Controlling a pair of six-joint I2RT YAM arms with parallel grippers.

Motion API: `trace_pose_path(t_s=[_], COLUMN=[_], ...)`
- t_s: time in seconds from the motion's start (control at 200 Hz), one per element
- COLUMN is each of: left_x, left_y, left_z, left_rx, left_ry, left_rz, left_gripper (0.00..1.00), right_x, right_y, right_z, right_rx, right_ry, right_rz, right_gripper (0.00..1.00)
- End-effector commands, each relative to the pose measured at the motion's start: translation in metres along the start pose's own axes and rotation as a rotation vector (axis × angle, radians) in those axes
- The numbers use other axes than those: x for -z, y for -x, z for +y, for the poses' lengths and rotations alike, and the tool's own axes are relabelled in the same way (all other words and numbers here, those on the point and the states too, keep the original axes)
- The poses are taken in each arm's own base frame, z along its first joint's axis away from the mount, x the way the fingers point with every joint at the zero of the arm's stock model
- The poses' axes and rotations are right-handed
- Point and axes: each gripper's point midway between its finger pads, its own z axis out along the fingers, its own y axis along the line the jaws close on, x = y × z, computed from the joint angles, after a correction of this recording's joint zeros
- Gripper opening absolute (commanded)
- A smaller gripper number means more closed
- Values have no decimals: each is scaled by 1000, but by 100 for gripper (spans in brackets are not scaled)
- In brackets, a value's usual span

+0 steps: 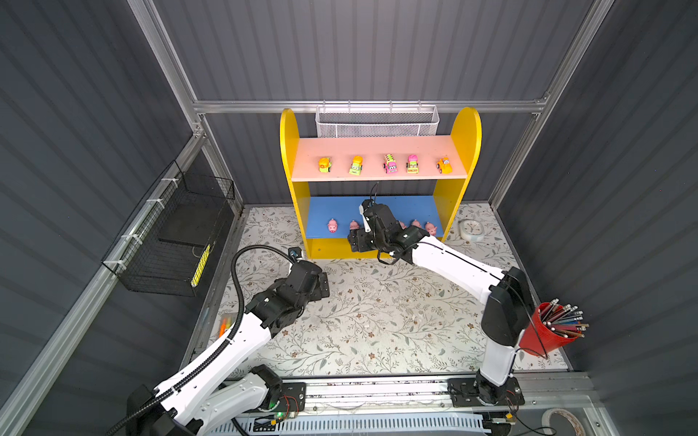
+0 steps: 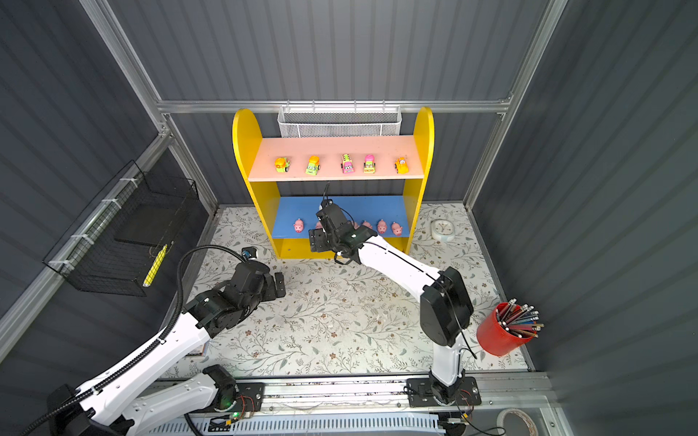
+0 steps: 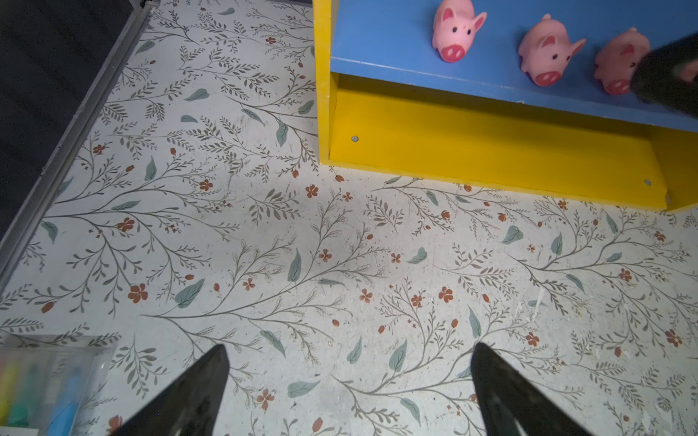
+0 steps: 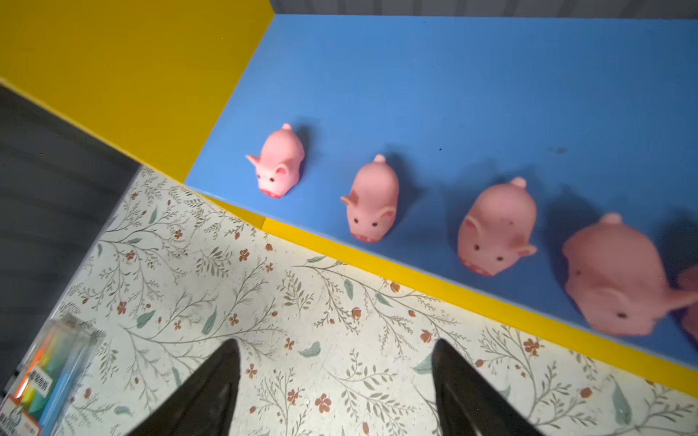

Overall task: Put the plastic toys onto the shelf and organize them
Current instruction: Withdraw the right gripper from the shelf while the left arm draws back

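The shelf (image 1: 289, 151) (image 2: 241, 151) stands at the back of the floral table. Several toy vehicles (image 1: 325, 165) sit in a row on its pink upper board (image 1: 377, 145). Several pink pigs (image 4: 372, 200) (image 3: 455, 30) line the front of the blue lower board (image 1: 340, 211). My right gripper (image 1: 354, 242) (image 4: 336, 341) hovers just in front of that board, open with nothing between its fingers. It hides the middle of the pig row in both top views. My left gripper (image 1: 323, 285) (image 3: 350, 345) is open and empty over the table, in front of the shelf's left end.
A round white clock (image 1: 471, 229) lies right of the shelf. A red cup of pencils (image 1: 551, 334) stands at the right front. A black wire basket (image 1: 170, 241) hangs on the left wall and a white mesh basket (image 1: 377, 120) behind the shelf. A clear marker box (image 3: 45, 381) lies front left.
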Motion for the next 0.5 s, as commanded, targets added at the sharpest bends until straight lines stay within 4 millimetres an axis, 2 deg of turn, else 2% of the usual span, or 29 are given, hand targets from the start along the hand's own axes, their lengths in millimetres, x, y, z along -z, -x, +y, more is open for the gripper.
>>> trace_pose_path(t_s=[0.0, 0.07, 0.135, 0.26, 0.32, 0.335, 0.41, 0.495], left_x=[6, 6, 5, -1, -3, -4, -11, -20], left_y=[3, 5, 7, 15, 21, 23, 32, 40], left_z=[10, 12, 16, 16, 12, 11, 9, 19], left_rx=[-44, -70, -85, -111, -120, -128, -162, -207], left_ry=[33, 44, 71, 90, 84, 80, 98, 188], left_rz=[-32, -46, -65, -107, -147, -160, -239, -317], left_gripper=[100, 100, 100, 100, 100, 100, 100, 100], right_x=[28, 49, 69, 110, 123, 131, 145, 153], right_y=[-12, -28, -45, -76, -93, -93, -109, -126], right_z=[9, 5, -6, -40, -61, -64, -87, -106], right_rx=[-4, -2, -11, -15, -16, -17, -24, -35], right_ry=[60, 84, 86, 27, -31, -34, -99, -146], right_rz=[-23, -34, -45, -90, -91, -108, -106, -131], right_gripper=[88, 94, 98, 99, 99, 99, 99, 99])
